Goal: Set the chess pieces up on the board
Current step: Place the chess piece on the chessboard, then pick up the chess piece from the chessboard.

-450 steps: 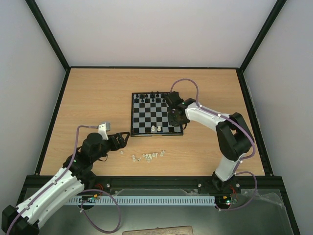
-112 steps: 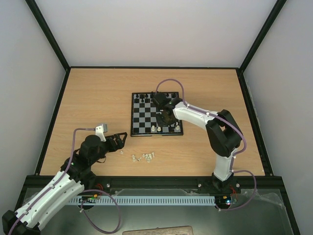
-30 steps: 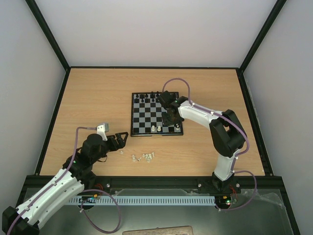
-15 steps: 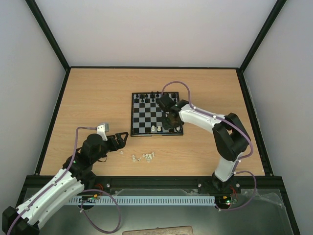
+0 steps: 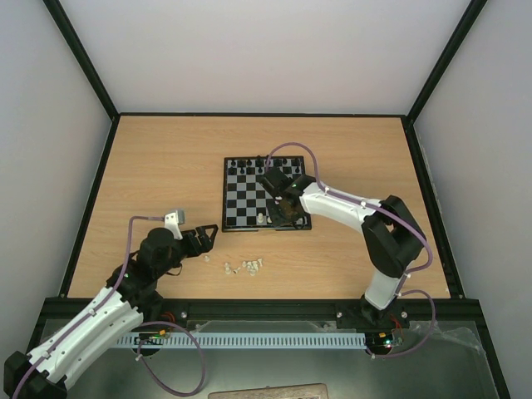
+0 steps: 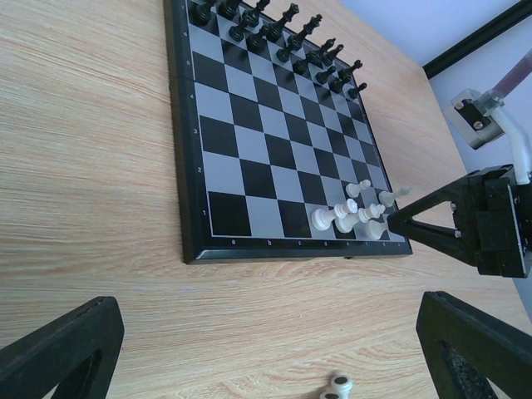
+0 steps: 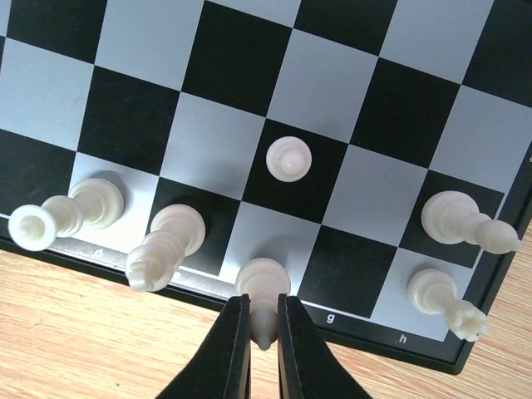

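Observation:
The board [image 5: 225,193] lies mid-table, with black pieces along its far row [image 5: 249,165]. Several white chess pieces [image 7: 170,237] stand in its near right corner, and a pawn [image 7: 288,158] stands one row further in. My right gripper [image 7: 263,328] is shut on a white piece [image 7: 264,287] whose base rests on a pale square of the near row; in the top view the gripper [image 5: 278,209] is over that corner. My left gripper [image 5: 208,233] is open and empty just above the table, left of the board. More white pieces [image 5: 245,266] lie loose on the table.
In the left wrist view the board's black border [image 6: 179,166] lies ahead of my open left gripper [image 6: 266,312], with the right gripper [image 6: 399,220] at its near right corner. Two loose white pieces [image 6: 337,385] lie between the left fingers. A single piece [image 5: 206,258] lies near the left gripper.
My right gripper has moved a little left and toward the board's near edge, down to the near row with the white piece. The left arm has not moved.

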You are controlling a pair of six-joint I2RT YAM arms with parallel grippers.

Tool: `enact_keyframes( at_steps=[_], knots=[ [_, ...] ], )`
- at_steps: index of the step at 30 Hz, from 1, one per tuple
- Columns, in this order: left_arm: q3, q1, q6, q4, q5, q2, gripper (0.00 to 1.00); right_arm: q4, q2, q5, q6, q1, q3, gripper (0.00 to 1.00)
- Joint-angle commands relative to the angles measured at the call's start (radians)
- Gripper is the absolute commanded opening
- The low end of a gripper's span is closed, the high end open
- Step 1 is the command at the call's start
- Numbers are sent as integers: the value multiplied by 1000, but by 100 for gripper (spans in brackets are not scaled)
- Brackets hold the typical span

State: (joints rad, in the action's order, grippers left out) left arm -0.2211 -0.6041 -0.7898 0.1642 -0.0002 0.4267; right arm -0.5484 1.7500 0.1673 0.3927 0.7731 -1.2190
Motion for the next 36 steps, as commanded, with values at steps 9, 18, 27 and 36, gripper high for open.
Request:
enact_keyframes(
  at_steps=[9,18,27,36],
  knots=[
    [19,-2,-3,-11,3,-17,99,-41,42,31,3,2,-31,14],
    [19,-2,-3,-13,5,-14,99,-39,-25,78,7,-5,-36,23],
    [23,-2,-2,-15,6,-17,99,-56,-108,145,16,-135,4,29],
    [13,-1,4,-19,12,-4,100,-13,-35,104,10,-168,15,32]
  ],
)
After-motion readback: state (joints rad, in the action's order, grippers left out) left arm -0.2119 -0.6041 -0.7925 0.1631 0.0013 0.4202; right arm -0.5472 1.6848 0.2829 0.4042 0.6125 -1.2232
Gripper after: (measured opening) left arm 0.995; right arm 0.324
